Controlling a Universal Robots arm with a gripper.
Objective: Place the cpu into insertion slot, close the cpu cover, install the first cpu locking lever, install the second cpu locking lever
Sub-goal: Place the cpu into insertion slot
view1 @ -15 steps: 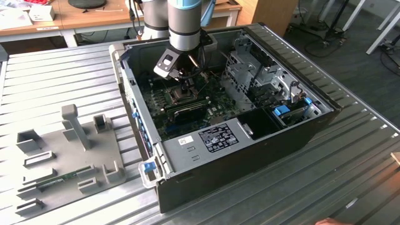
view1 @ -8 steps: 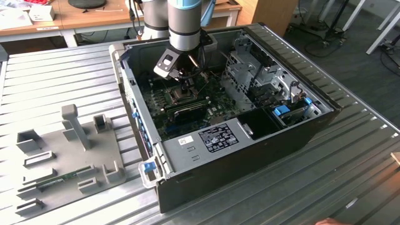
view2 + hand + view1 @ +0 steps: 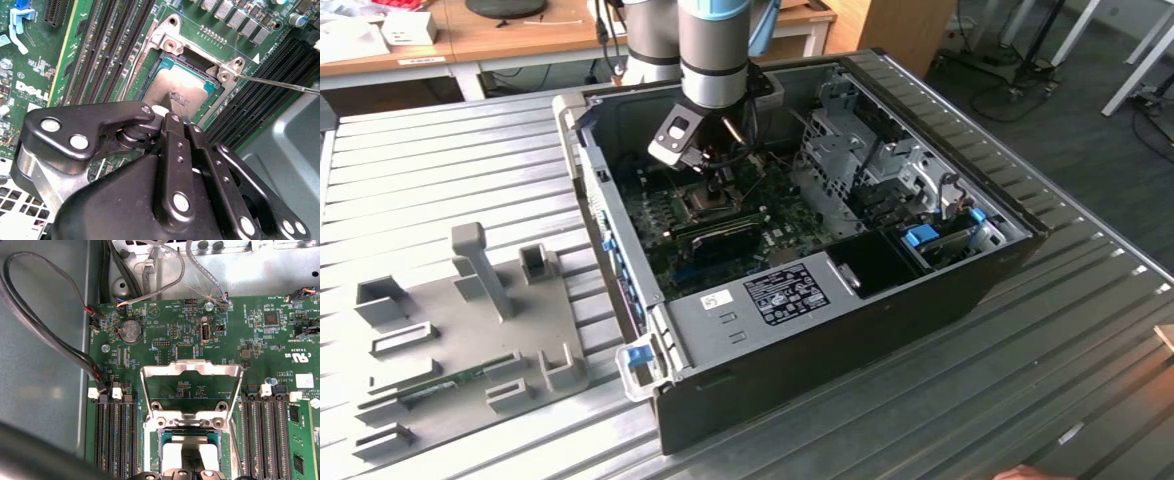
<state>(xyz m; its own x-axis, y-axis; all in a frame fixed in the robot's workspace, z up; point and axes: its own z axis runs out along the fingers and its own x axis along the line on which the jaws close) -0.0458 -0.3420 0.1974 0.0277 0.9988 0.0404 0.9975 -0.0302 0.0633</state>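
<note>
Position: gripper (image 3: 162, 111) low over the seated cpu (image 3: 172, 82)

The computer case (image 3: 854, 340) fills mid-frame in the exterior view, with the green circuit board (image 3: 781, 240) inside. The gripper's fingers are drawn narrow, holding nothing. Just under them the cpu lies flat in the insertion slot (image 3: 192, 433). The cpu cover (image 3: 190, 369) stands raised open.

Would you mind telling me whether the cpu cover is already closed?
No, in the first wrist view the cpu cover is swung open, leaving the cpu uncovered.
</note>
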